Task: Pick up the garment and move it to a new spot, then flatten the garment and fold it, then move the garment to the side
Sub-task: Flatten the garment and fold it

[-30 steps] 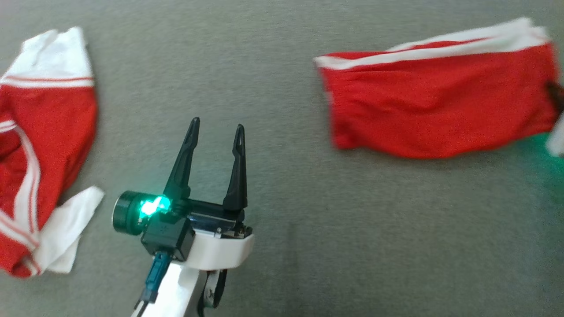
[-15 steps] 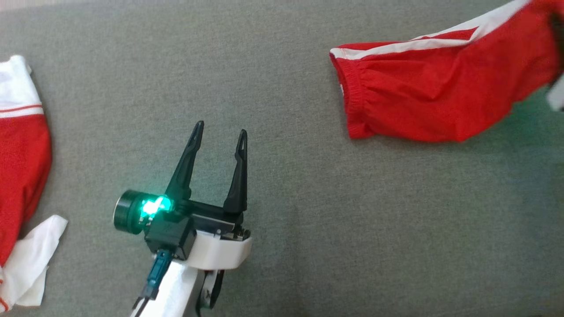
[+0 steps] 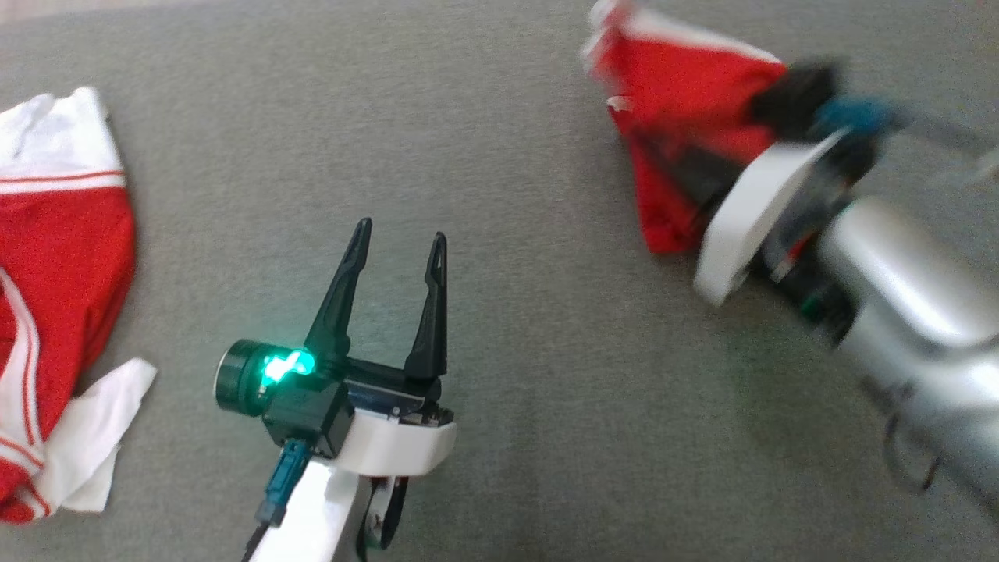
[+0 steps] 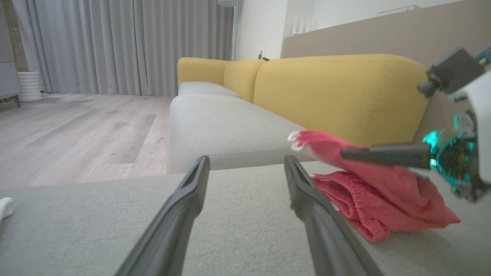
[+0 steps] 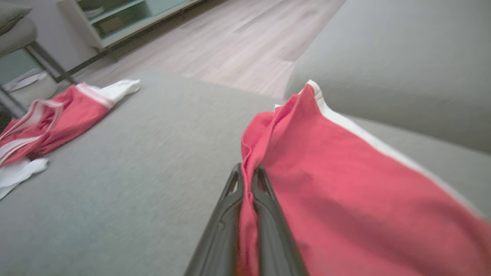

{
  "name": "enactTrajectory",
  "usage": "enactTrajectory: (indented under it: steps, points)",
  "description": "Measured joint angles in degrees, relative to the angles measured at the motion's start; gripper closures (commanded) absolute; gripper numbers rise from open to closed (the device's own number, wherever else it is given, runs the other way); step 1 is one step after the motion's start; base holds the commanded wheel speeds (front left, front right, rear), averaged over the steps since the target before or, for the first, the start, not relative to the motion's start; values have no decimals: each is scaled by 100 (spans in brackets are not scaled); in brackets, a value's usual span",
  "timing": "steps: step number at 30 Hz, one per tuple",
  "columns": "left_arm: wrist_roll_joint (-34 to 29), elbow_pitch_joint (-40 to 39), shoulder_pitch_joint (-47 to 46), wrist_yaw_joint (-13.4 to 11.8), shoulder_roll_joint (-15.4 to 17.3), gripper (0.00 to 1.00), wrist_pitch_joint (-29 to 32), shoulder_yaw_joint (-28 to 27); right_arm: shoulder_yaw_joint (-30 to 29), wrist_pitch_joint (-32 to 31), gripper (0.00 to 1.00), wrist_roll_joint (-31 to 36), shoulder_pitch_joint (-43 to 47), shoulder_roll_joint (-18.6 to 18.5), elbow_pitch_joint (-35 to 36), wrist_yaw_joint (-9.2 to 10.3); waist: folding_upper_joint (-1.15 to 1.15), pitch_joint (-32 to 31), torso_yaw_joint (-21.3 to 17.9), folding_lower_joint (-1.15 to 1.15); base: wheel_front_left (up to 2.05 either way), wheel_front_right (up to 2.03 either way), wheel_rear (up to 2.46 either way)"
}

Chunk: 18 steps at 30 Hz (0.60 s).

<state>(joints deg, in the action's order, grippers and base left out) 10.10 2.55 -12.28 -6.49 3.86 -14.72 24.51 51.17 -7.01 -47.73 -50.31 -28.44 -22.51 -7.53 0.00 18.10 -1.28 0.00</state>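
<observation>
Pinching a fold of the red shorts [image 5: 345,184], the right gripper [image 5: 247,172] has both dark fingers clamped tight on the cloth. One end of the shorts is raised, and the rest trails on the grey sofa seat [image 3: 562,367] over on the right side. The left gripper [image 3: 400,232] hangs above the middle of the seat, jaws spread and empty, well apart from the shorts. A second red-and-white garment [image 3: 62,250] lies crumpled at the seat's left edge. The yellow backrest [image 4: 337,92] rises behind.
</observation>
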Motion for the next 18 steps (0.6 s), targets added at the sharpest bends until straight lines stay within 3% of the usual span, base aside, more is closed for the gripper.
enactTrajectory:
  steps: [1, 2, 5, 12, 16, 18]
  points:
    - [0, 1, -1, 0, -12, 0, 0, 2, 49, -116, 17, 22, 166, 152, 44, 0, 0, 4, 46, 0, 0, 0, 0]
    - [1, 8, -3, 0, -24, 0, 0, 4, 83, -187, 0, 86, 347, 280, 62, 0, 0, 6, 92, 0, 0, 0, 0]
    - [64, 23, -2, 0, -49, 0, 0, 1, -143, -100, 0, 349, 863, 512, 68, 0, 0, -18, 219, 1, 0, 0, 0]
    - [149, 19, 285, -27, -71, 0, 0, -114, -2046, 946, 0, 1018, 1580, 615, 276, 0, 0, -417, 289, 0, 0, 0, 0]
    - [138, -11, 684, -115, -74, 0, 0, -316, -3039, 1707, 0, 1170, 2767, 805, 374, 0, 0, -846, 255, -1, 0, 0, 0]
    - [143, -35, 834, -121, -74, 0, 0, -430, -3203, 1898, 0, 1344, 3204, 833, 346, 0, 0, -1028, 239, -1, 0, 0, 0]
